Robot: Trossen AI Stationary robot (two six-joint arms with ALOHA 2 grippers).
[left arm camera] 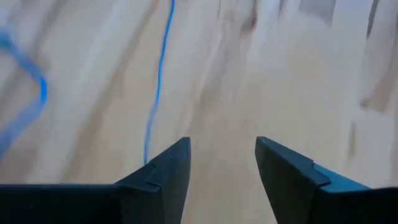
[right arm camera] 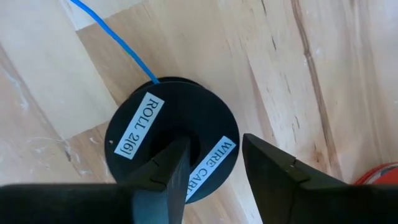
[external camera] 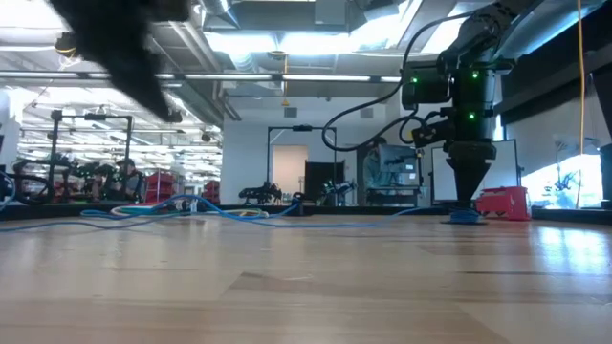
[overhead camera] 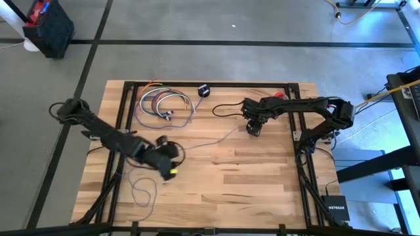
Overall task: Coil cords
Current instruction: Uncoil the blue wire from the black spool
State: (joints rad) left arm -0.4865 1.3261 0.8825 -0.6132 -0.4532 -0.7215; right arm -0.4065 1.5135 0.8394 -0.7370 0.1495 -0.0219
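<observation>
Two end effectors, left [overhead camera: 172,172] and right [overhead camera: 253,133]; one blue cord [overhead camera: 216,139]; two black spools [right arm camera: 171,137]; one coiled-wire bundle [overhead camera: 164,105]

End effector: right end effector [right arm camera: 214,165] points down over a black spool; its two dark fingers [right arm camera: 165,171] stand apart with a gap between them
Spool: black round spool [right arm camera: 171,134] lies flat on the table; one finger overlaps its centre hole; two white labels on its face, one reading "ROLL 2(6)"
Cord: thin blue cord [right arm camera: 115,43] leaves the spool's rim toward 11 o'clock
Table: pale wooden table [right arm camera: 298,68]; a red object [right arm camera: 382,177] shows at 4 o'clock
</observation>
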